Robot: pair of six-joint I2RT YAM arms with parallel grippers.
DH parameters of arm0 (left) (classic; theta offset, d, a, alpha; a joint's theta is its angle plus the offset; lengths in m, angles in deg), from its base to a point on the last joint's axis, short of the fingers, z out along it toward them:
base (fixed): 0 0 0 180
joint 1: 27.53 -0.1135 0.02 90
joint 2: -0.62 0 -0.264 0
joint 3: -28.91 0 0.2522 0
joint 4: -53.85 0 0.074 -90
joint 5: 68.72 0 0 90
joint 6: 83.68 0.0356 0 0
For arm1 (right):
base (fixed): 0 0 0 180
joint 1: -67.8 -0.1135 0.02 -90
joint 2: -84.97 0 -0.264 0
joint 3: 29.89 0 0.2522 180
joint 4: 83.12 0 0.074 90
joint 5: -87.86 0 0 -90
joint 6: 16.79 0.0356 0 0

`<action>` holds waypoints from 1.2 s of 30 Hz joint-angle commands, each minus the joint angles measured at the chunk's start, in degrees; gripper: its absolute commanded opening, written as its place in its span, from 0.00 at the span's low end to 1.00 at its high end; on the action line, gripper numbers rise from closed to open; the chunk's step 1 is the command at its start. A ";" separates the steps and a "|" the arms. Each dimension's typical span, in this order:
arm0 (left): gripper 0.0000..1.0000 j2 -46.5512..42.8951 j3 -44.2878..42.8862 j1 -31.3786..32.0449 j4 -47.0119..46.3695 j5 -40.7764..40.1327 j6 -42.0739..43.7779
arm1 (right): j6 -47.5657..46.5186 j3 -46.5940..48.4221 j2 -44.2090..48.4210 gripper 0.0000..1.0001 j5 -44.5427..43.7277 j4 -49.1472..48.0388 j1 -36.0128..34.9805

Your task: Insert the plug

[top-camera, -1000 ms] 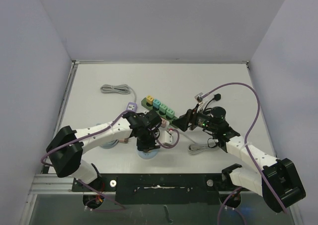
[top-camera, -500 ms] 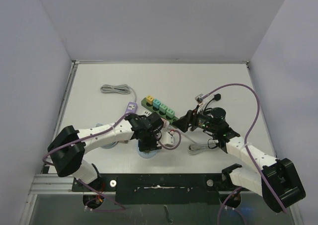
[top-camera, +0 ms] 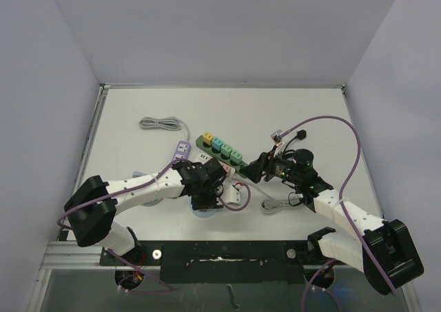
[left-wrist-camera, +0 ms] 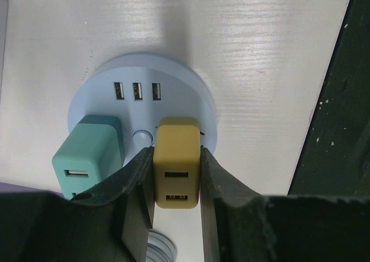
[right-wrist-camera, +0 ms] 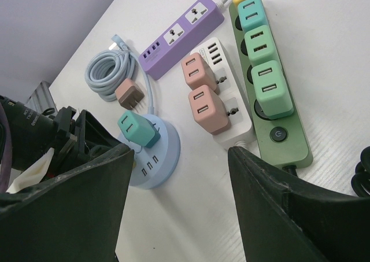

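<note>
My left tool (left-wrist-camera: 175,172) is clamped on the yellow plug (left-wrist-camera: 176,149), which sits on the round blue hub (left-wrist-camera: 173,74) at frame centre, just beside a teal plug (left-wrist-camera: 89,155). The top view buries that grip under the left arm (top-camera: 138,186). My right tool (right-wrist-camera: 179,163) hangs wide apart; its wrist view catches the hub and teal plug at lower left, the yellow one hidden

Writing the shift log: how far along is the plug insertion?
Done: a teal charger sits plugged in the round blue hub. In hand: the jaws of the left gripper clamp the yellow charger upright on the hub's top; whether it's fully seated can't be told. Left: probably press home, release. The right gripper hangs open, empty.
</note>
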 commanded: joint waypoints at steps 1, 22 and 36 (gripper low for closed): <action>0.00 6.20 3.66 -0.50 1.57 -4.69 2.26 | 0.04 0.13 1.16 0.67 -0.17 -3.69 0.46; 0.72 1.33 -8.23 -0.50 9.89 3.62 2.80 | -0.19 0.88 4.56 0.67 0.11 -2.08 0.90; 0.74 -29.21 3.48 -1.95 -20.54 -27.35 -22.27 | -2.88 9.64 -0.49 0.66 -2.66 5.36 -1.19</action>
